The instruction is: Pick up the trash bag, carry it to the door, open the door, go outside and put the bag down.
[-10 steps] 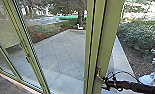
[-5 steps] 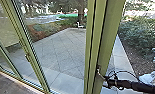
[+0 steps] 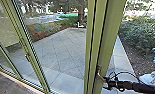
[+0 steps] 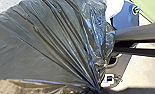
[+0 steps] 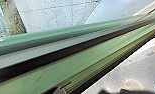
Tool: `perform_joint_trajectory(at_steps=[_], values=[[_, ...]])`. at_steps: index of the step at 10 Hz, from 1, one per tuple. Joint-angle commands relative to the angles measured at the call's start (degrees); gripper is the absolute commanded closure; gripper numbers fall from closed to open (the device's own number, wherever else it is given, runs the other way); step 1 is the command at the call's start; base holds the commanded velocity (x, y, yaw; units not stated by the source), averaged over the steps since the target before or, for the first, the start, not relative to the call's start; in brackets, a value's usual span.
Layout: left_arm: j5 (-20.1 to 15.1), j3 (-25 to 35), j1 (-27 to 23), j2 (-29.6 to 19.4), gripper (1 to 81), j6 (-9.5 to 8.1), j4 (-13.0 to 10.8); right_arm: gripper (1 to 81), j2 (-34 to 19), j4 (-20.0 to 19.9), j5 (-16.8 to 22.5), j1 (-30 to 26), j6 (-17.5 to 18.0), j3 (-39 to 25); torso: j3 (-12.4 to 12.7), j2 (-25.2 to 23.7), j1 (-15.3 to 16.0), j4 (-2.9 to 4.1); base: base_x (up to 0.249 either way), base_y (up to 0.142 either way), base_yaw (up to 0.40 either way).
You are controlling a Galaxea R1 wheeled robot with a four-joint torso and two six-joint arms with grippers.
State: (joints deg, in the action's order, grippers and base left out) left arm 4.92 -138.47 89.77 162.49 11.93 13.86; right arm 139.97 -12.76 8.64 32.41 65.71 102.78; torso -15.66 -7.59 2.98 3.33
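Trash bag (image 4: 43,47), dark thin plastic, at the left gripper (image 4: 99,90), which pinches its gathered neck; folds fan out from that point; contents hidden. Left: glass panel (image 3: 8,27) in slanting green framing; beyond the glass, paved yard (image 3: 58,52), flat grey slabs with diagonal joints; tree trunk (image 3: 81,13) at the far edge. Right of the yard's middle: upright green door frame (image 3: 109,32), smooth and grooved, standing in the way; right gripper (image 3: 102,79) at its near, lower part, grip state cannot be told; far right: leafy shrubs (image 3: 140,37).
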Motion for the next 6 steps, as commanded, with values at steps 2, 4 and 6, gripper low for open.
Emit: perform_joint_trajectory(at_steps=[2,4,6], values=[[-4.2,0.4,-1.2,-0.6,81.1,0.19,0.4,1.0,-1.9,-1.3,7.3,-7.8,2.5,2.1,0.0,0.0,0.0,0.0,0.105,0.0,0.0],[-4.1,0.4,-1.2,-0.6,81.1,0.19,0.4,1.0,-1.8,-1.2,6.7,-7.8,2.4,2.7,0.0,0.0,-0.1,-0.04,0.112,0.0,0.0],[-4.1,0.4,-1.2,-0.6,81.1,0.19,0.5,1.0,-1.9,-1.1,5.9,-8.1,2.4,3.0,-2.7,-0.1,-0.1,-0.06,0.094,0.0,0.0]])
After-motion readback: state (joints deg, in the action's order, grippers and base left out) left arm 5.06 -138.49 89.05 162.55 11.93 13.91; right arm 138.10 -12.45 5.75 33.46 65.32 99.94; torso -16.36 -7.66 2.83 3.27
